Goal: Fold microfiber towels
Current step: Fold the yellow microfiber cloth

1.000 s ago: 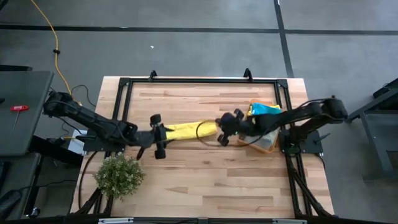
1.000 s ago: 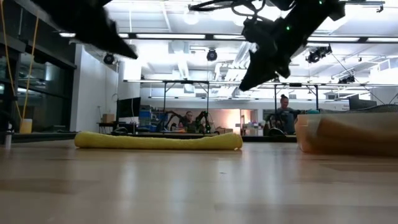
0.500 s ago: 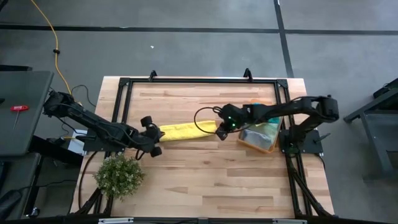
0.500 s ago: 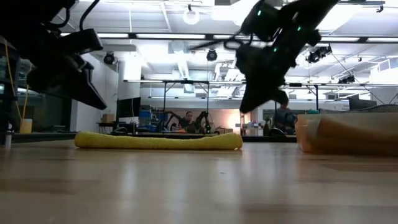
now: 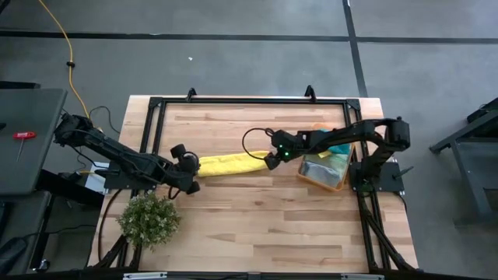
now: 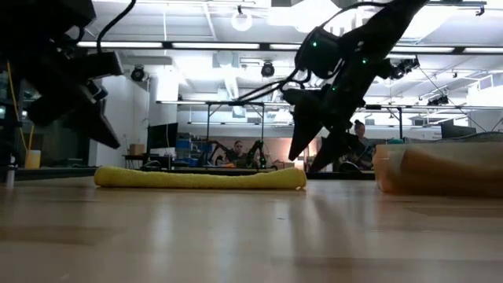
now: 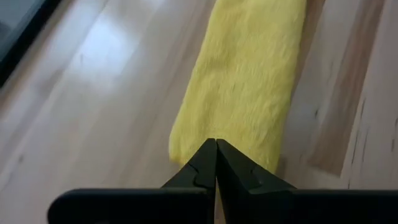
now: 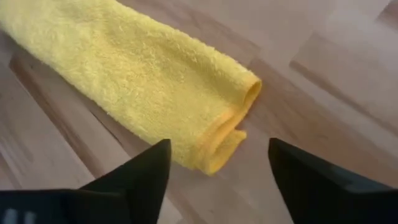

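A yellow microfiber towel [image 5: 232, 163], folded into a long narrow strip, lies flat on the wooden table, running left to right [image 6: 200, 178]. My left gripper [image 5: 190, 168] is shut and hangs just above the strip's left end [image 7: 249, 81]; the low view shows it clear of the cloth [image 6: 114, 141]. My right gripper [image 5: 271, 159] is open above the strip's right end, where the folded layers show [image 8: 233, 124]. Its two fingers stand on either side of that end without touching it [image 6: 305, 161].
An orange translucent bin [image 5: 320, 180] with more cloths stands at the table's right, just beyond the right gripper, and shows in the low view [image 6: 440, 169]. A small bushy plant [image 5: 148, 220] sits at the near left corner. A black frame [image 5: 249, 101] rims the table. People sit far behind.
My left gripper has come down and drawn back toward the table's left edge to the towel's left end, and it has shut. My right gripper has sunk and moved left to the towel's right end, rolled, and opened. The towel has stayed where it was.
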